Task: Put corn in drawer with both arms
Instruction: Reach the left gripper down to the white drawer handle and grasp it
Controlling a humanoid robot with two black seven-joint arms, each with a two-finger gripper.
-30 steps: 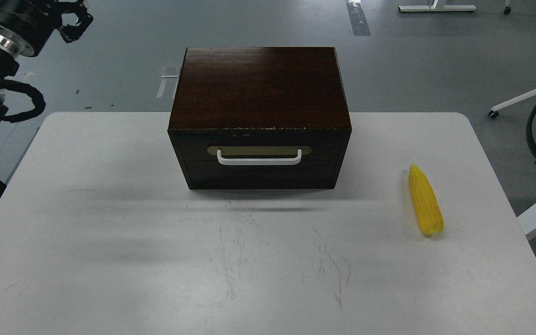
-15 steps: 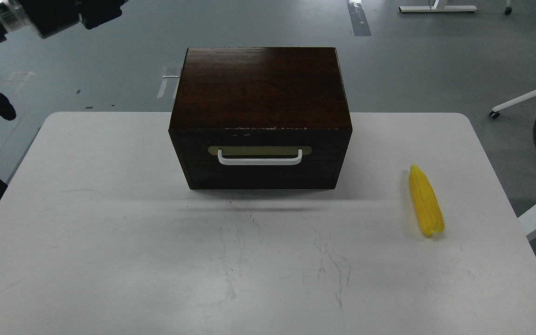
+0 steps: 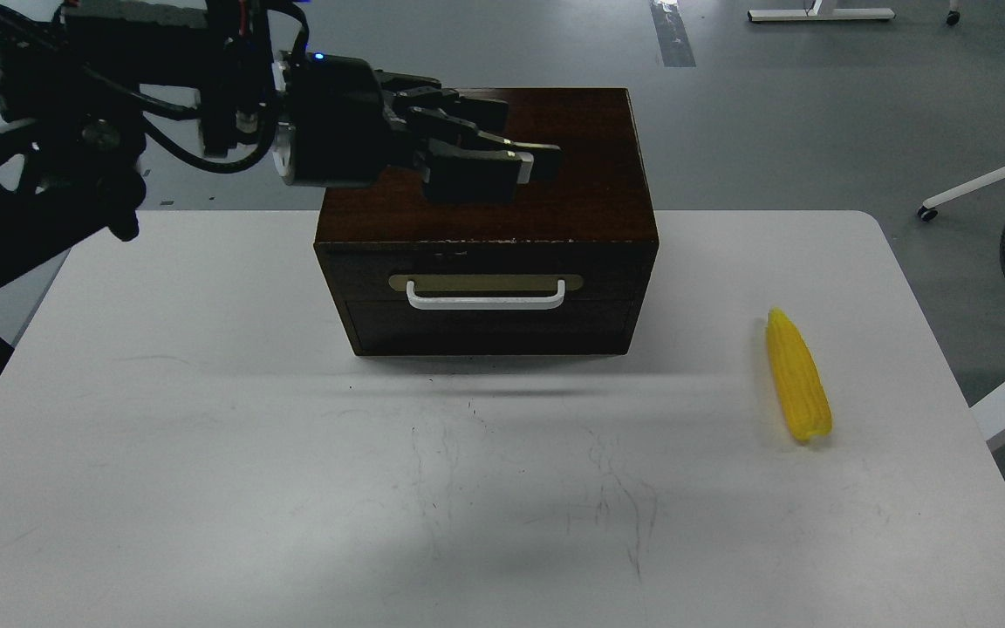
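Count from where I stand:

- 1 white rectangular table (image 3: 206, 488) with rounded corners.
- 1 dark brown wooden box (image 3: 555, 205) on it.
- 1 wide drawer (image 3: 363, 288) in the box front, pushed in flush.
- 1 white bar handle (image 3: 486, 299) on 1 tan backing plate (image 3: 485, 282).
- 1 bright yellow husked corn cob (image 3: 797, 375), tapered to a point at the far end.
- 1 black robot arm (image 3: 119, 96) in sight, coming in from the left.
- 1 black two-finger gripper (image 3: 520, 170) at its end, 2 fingers (image 3: 468, 179) visible, wide apart.
- The other arm's gripper: 0 in sight.
- 1 grey tape strip (image 3: 673, 35) on the floor behind.
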